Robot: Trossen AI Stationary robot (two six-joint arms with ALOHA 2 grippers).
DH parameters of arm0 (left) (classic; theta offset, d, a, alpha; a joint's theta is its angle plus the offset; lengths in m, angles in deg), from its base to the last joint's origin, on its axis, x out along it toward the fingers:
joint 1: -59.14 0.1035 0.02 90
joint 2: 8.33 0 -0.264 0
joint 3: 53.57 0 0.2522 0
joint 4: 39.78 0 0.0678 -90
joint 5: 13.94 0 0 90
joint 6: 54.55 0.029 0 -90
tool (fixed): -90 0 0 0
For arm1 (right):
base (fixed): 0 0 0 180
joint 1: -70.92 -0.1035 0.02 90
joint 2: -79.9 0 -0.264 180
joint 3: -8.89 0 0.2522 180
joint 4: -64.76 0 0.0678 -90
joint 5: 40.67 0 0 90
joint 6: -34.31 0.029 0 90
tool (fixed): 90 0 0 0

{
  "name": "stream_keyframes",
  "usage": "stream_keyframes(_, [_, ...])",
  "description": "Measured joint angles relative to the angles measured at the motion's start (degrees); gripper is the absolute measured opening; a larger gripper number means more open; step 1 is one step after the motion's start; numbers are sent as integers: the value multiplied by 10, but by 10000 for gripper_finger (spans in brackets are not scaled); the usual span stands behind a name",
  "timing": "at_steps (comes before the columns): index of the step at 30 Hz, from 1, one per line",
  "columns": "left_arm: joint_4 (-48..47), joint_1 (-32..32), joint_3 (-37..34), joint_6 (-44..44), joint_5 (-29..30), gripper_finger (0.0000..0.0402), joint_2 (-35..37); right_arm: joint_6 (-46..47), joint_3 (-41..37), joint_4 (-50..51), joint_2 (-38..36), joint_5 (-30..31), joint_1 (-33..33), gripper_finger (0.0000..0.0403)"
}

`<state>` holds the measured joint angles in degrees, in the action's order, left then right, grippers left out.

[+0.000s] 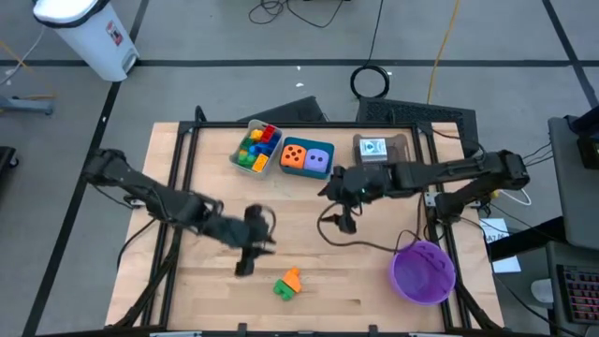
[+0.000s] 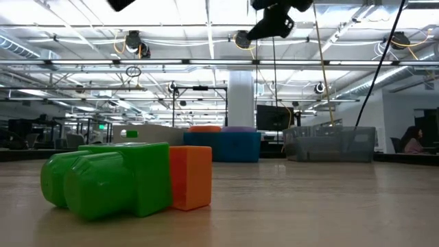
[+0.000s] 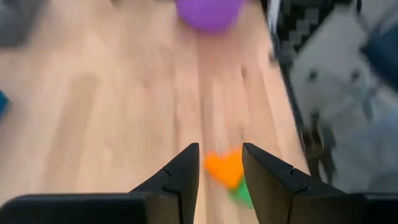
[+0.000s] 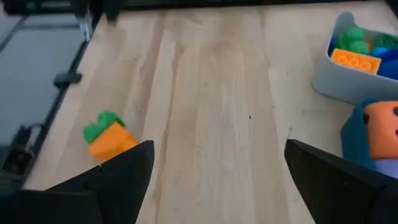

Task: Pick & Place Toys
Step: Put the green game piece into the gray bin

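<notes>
Purple bowl (image 1: 423, 271), grey tray (image 1: 245, 167), wooden table (image 1: 206, 281).

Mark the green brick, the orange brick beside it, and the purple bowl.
green brick (image 2: 110, 182), low view, on its front face.
orange brick (image 2: 192, 176), low view, middle of its side face.
purple bowl (image 1: 397, 271), high view, on its left rim.

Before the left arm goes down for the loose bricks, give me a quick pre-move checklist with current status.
1. Left gripper empty, fingers parted: ok.
2. Targets located: orange brick and green brick lie touching on bare table: ok.
3. Left gripper lined up: in the left wrist view the orange brick shows between the fingers, ahead of them: ok.
4. Gap wide enough for the brick: cannot tell.
5. Right gripper open, apart from the bricks, mid-table: ok.
6. Purple bowl unobstructed: ok.
</notes>
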<state>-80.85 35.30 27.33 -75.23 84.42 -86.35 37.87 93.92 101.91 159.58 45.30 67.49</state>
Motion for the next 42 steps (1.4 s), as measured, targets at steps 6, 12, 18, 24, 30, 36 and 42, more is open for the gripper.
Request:
stream_keyframes(6, [-38,-73,0,-30,-19,127,-62,154,0,0,6,112,-69,352])
stream_keyframes(12, [12,-132,0,-41,-30,127,-144,275,1,-22,20,162,-134,352])
stream_keyframes(18, [71,-157,0,-42,-29,127,-213,352,0,-22,35,223,-194,352])
stream_keyframes(24, [77,-143,0,-50,-23,127,-231,379,0,-21,37,297,-226,352])
stream_keyframes(30, [79,-116,0,-49,-18,143,-230,400,0,-21,37,325,-230,352])
stream_keyframes(36, [80,-89,0,-49,-18,192,-230,406,0,-21,37,325,-229,352])
stream_keyframes(42, [80,-65,0,-50,-45,243,-230,380,0,-21,37,324,-229,352])
